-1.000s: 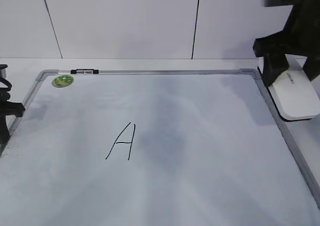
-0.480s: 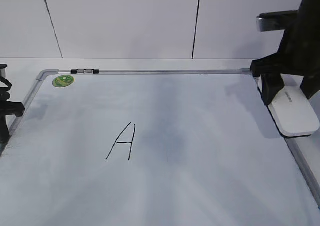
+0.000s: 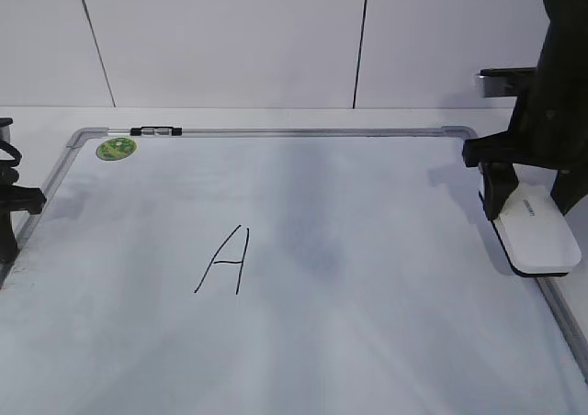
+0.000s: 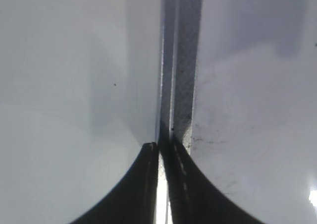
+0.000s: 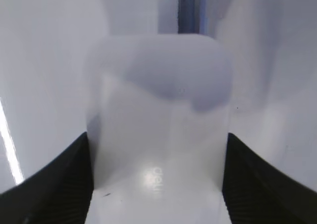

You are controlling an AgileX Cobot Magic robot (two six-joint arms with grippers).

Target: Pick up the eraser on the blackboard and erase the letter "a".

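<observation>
One whiteboard [image 3: 367,342] spread across the counter [image 3: 276,117], bearing only a capital "A" [image 3: 223,261]; no lowercase "a" left to see. Right end effector [image 3: 528,222] clamped on the eraser [image 3: 537,239], lowered by the right frame since a second ago and now hanging over the board's right margin. Probably a return after wiping. Left end effector [image 4: 163,184] closed, empty, parked at the left frame.

A capital "A" [image 3: 223,261] stands on the whiteboard [image 3: 367,277].
</observation>
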